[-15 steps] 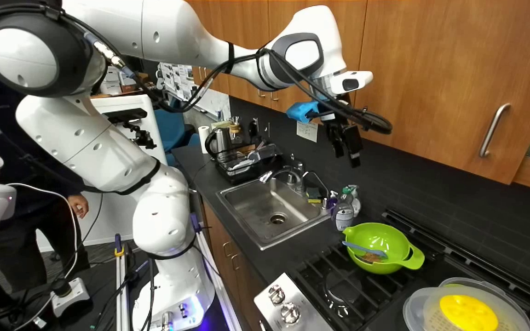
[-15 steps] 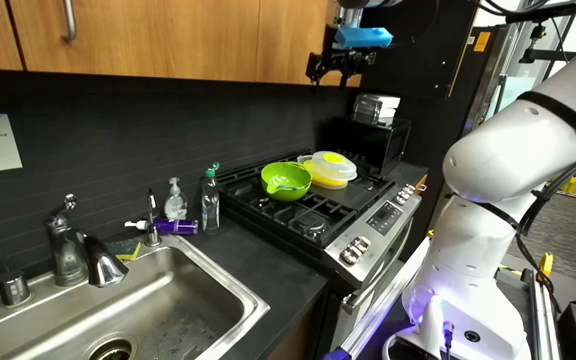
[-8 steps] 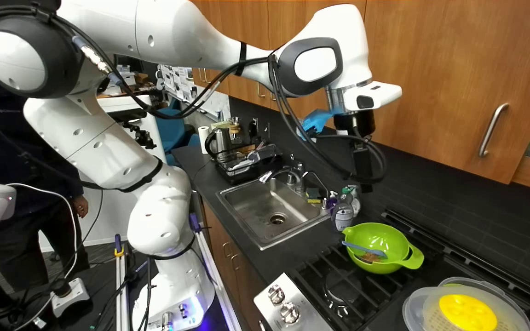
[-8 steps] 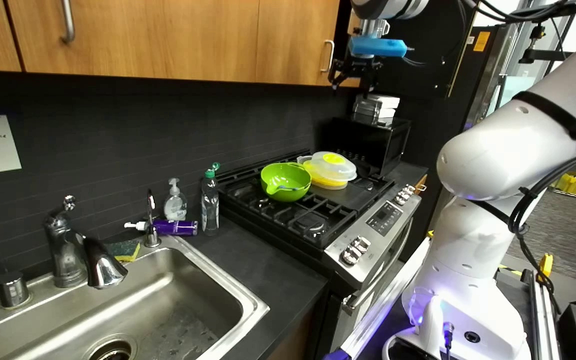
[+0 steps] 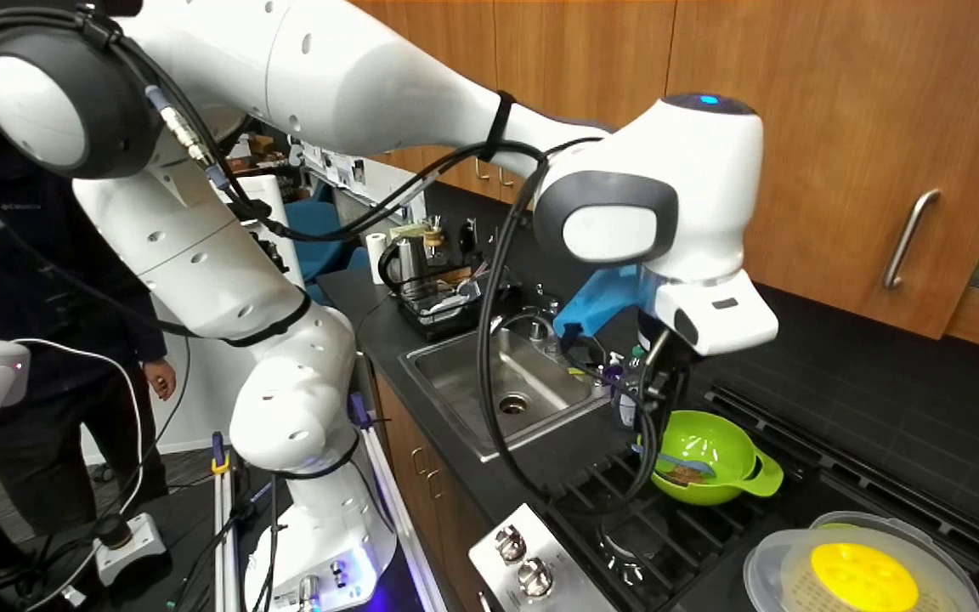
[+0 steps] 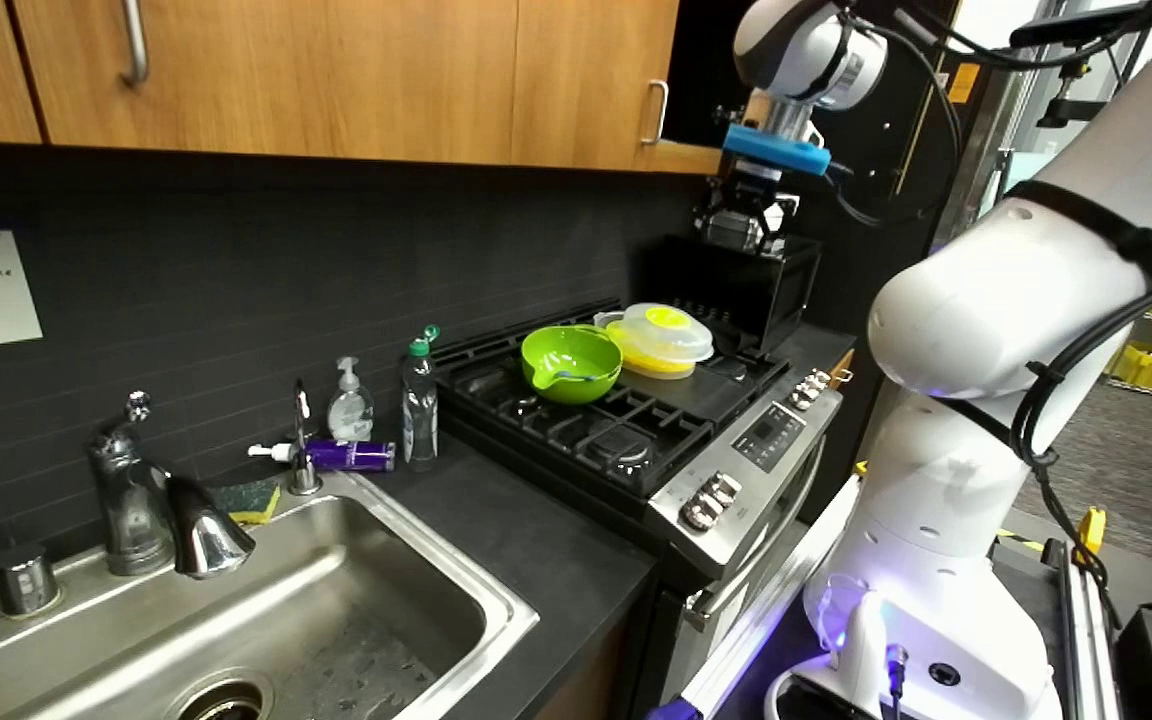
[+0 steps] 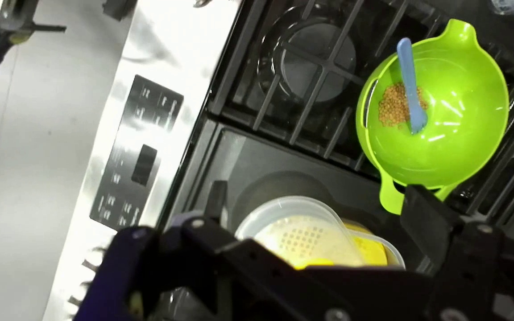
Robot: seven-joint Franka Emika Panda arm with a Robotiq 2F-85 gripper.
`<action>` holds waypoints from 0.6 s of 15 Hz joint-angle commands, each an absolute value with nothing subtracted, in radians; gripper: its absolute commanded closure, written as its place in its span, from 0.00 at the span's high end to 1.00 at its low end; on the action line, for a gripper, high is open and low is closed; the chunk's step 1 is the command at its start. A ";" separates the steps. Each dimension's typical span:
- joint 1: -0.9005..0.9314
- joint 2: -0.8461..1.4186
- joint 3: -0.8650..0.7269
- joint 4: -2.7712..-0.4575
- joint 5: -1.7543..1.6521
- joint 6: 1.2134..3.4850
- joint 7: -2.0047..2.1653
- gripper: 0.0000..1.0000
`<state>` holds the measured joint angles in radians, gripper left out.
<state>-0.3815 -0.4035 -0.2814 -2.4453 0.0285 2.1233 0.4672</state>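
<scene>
Gripper [image 7: 318, 196], black and two-fingered, hangs with jaws spread wide over a black stovetop [image 7: 261, 160]; below, framed between those jaws in the wrist view, sits a round yellow-and-translucent plastic container [image 7: 292, 234], while a lime-green plastic bowl [image 7: 469, 142] stands beyond one jaw, slim blue utensil [image 7: 410, 82] resting among brown grains [image 7: 392, 107] inside

The green bowl [image 7: 471, 93] in my wrist view stands upright on the black stove grate [image 7: 328, 66], with a spout at one side and a handle at the opposite side. Inside I see a small heap of brown grains [image 7: 391, 107]; a blue utensil [image 7: 408, 76] lies across them, its narrow end reaching the rim. Near the bowl, in an exterior view, I find a yellow container [image 6: 654, 366] under a transparent lid [image 6: 686, 338].
</scene>
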 commanded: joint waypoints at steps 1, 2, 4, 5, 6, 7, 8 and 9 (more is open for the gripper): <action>-0.381 -0.318 -0.375 -2.451 0.202 2.128 0.348 1.00; -0.369 -0.291 -0.401 -2.443 0.270 2.120 0.292 1.00; -0.372 -0.216 -0.415 -2.422 0.337 2.107 0.254 1.00; -0.374 -0.183 -0.417 -2.415 0.356 2.105 0.245 1.00; -0.377 -0.157 -0.422 -2.408 0.372 2.095 0.235 1.00; -0.378 -0.128 -0.428 -2.398 0.393 2.080 0.218 1.00; -0.377 -0.092 -0.442 -2.379 0.440 2.039 0.175 1.00; -0.382 -0.062 -0.449 -2.366 0.478 2.002 0.141 1.00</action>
<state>-0.3809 -0.1627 -0.4195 -2.4347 0.3826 2.0975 0.2314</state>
